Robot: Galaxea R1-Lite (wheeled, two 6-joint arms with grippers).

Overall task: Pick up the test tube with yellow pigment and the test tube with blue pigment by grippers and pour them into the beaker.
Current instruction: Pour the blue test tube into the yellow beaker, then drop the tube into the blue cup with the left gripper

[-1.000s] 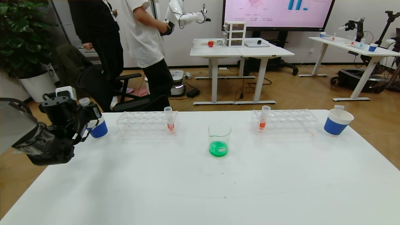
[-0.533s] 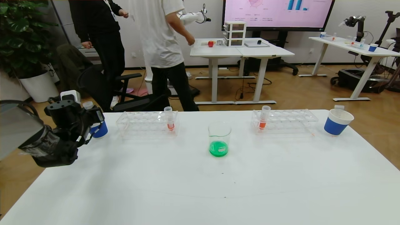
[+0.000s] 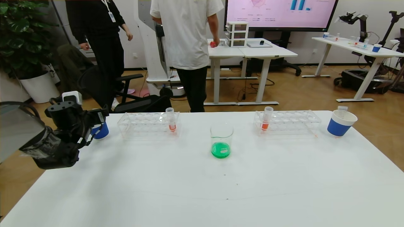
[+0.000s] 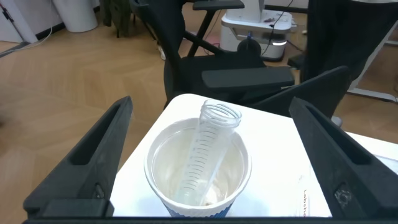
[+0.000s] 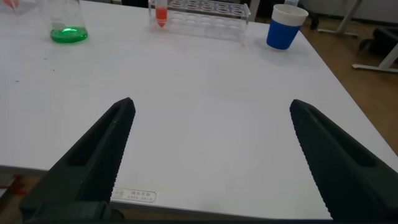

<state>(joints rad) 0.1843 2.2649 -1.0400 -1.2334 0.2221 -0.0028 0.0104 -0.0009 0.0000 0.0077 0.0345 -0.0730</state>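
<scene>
Office floor behind, with two standing people, further benches and a wall screen; up front, a broad white desk [image 3: 202,189].

Near the desk's left edge, left claw [image 4: 210,109] spread wide and holding nothing, poised over a blue-banded white paper cup [image 4: 151,163]. Leaning inside that cup, a clear ribbed plastic tube [image 4: 202,162], mouth up and drained; likely dropped there as a spent tube, judging by the wide claw straddling it. Colour traces too faint to tell yellow from blue.

At the desk's middle, a clear straight-walled glass beaker [image 3: 221,135] with a shallow pool of green liquid [image 3: 220,150], which suggests both pigments already poured and mixed.

Either side of it, two clear plastic racks [image 3: 145,124] [image 3: 290,121], each keeping one orange-red tube [image 3: 170,119] [image 3: 266,119] upright and out of the way.

Far right, a second blue-banded cup [image 3: 337,127] with another clear tube [image 3: 342,108] poking above its rim, contents hidden.

Right claw [image 5: 210,106] also wide and empty, parked over bare desk near the front edge, well apart from everything.
</scene>
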